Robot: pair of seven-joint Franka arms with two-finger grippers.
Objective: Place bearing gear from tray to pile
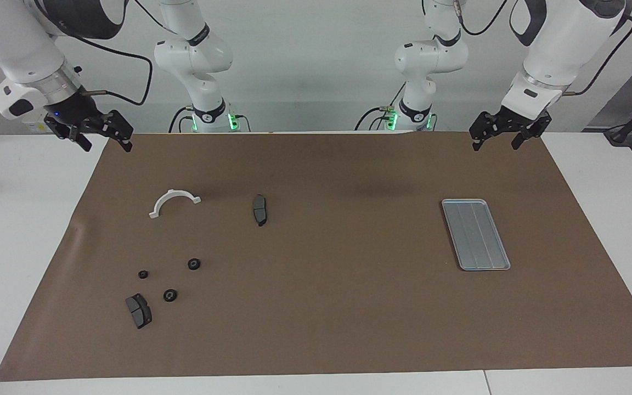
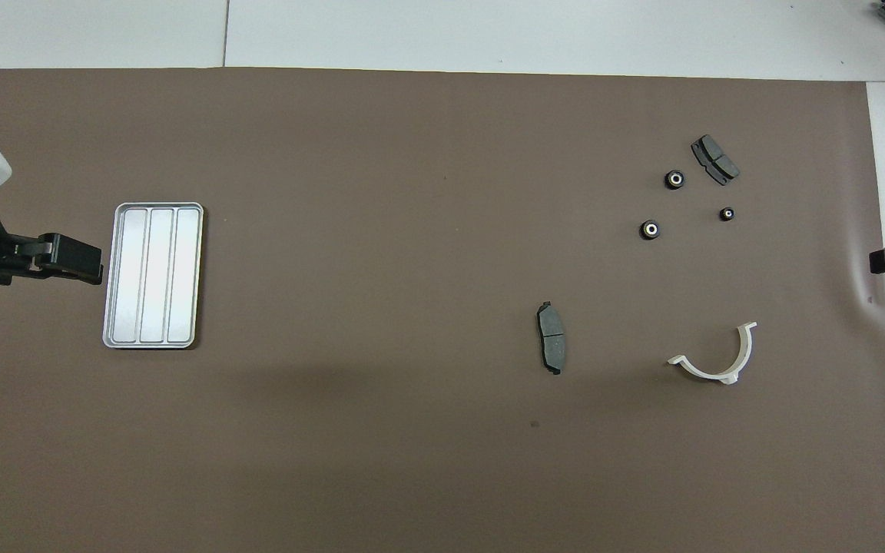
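While the tray (image 1: pixel 475 234) is lying bare toward the left arm's end, three gears (image 1: pixel 169 295) are sitting around a brake pad (image 1: pixel 138 310) toward the right arm's end. Both the left gripper (image 1: pixel 496 138) and the right gripper (image 1: pixel 102 138) are hanging spread and holding nothing above the mat's (image 1: pixel 327 307) left and right sides, about midway along.

A white worktop (image 1: pixel 25 230) carries a brown mat (image 1: pixel 327 307). On the mat, the tray (image 1: pixel 475 234) lies toward the left arm's end; toward the right arm's end lie a white half-ring bracket (image 1: pixel 173 202), a lone brake pad (image 1: pixel 260 209), and the pile (image 1: pixel 159 285) of three black gears beside another brake pad (image 1: pixel 139 310), nearest the worktop's edge farthest from the robots
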